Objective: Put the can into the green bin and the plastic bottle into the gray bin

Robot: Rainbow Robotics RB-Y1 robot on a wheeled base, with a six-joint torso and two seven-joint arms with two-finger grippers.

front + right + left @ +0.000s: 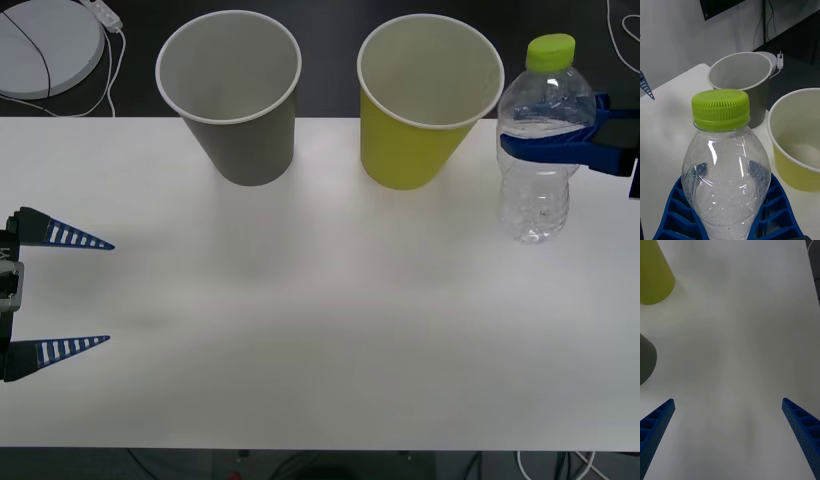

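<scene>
While the right end effector (560, 140) grips the bottle (541, 150) upright by the surface's far right edge, it should carry it past the green cup (425, 100) to the gray cup (232, 95); the left end effector (100, 292) waits, spread wide.

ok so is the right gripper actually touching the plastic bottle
Touching. In the front view the right gripper has its blue jaws wrapped around the plastic bottle, and the right wrist view shows them pressed against both its sides.

At the left edge of the frame, the left claw (108, 292) has two blue tapered fingers with white ribbed stripes on a black-and-grey mount. At right, the right claw (530, 142) is solid blue, lattice-ribbed.
</scene>
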